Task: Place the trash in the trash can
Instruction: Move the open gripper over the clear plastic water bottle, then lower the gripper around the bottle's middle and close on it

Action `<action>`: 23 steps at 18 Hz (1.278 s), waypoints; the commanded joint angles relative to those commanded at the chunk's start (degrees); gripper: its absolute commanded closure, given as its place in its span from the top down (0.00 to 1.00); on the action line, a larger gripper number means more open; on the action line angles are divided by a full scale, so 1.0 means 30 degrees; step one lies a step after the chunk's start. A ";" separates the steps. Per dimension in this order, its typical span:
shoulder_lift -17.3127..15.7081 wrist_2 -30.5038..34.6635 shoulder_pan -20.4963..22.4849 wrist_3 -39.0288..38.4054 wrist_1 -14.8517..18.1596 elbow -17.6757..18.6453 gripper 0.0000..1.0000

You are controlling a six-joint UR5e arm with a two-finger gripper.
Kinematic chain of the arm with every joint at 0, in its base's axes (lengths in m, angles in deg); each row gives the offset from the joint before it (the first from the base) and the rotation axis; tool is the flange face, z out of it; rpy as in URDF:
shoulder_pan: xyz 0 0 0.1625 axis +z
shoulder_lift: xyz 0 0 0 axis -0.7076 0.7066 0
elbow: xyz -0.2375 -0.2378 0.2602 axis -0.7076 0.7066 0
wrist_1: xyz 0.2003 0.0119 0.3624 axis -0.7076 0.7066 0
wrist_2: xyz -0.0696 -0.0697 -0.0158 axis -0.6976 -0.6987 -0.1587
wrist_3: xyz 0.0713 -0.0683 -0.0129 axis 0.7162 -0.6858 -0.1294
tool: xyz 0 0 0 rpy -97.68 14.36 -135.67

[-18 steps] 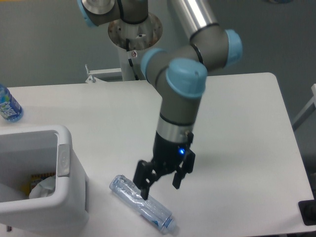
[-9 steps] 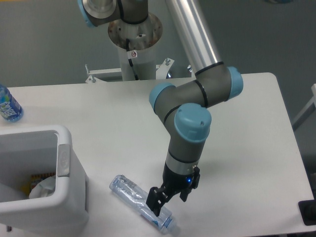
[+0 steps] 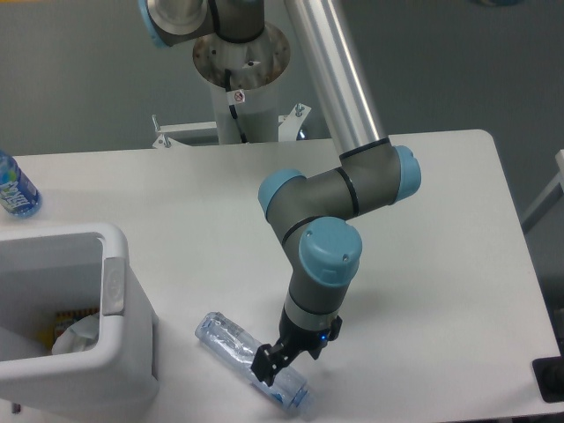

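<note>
The crushed clear bottle (image 3: 251, 361) with a bluish tint lies on the white table near the front edge, pointing down and right. My gripper (image 3: 289, 354) is coming down above its right half, with the jaws apart and one dark finger (image 3: 263, 362) above the bottle; the other finger is mostly hidden by the wrist. The crumpled white wrapper (image 3: 77, 335) lies inside the white trash can (image 3: 115, 240) at the front left, which has a grey tab (image 3: 113, 284) on its side.
A blue-labelled water bottle (image 3: 13, 189) stands at the table's left edge. The arm's base column (image 3: 240, 79) rises behind the table. A dark object (image 3: 551, 379) sits at the front right corner.
The gripper has dropped lower toward the bottle, with the wrist turning over it. The bottle and the bin have not moved.
</note>
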 joint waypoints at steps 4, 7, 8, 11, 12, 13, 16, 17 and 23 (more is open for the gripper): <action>0.0235 0.0030 -0.0060 -0.0703 0.0000 -0.0029 1.00; 0.0614 0.0059 -0.0206 -0.1115 0.0000 -0.0204 1.00; 0.0674 0.0059 -0.0206 -0.1232 0.0000 -0.0234 1.00; 0.0675 0.0059 -0.0323 -0.1525 0.0000 -0.0263 1.00; 0.0646 0.0146 -0.0323 -0.1787 0.0087 -0.0263 1.00; 0.0645 0.0466 -0.0439 -0.1934 0.0175 -0.0263 1.00; 0.0645 0.1083 -0.0733 -0.2286 0.0205 -0.0293 1.00; 0.0645 0.1287 -0.0763 -0.2491 0.0234 -0.0264 1.00; 0.0704 0.1670 -0.1026 -0.2551 0.0791 -0.0117 1.00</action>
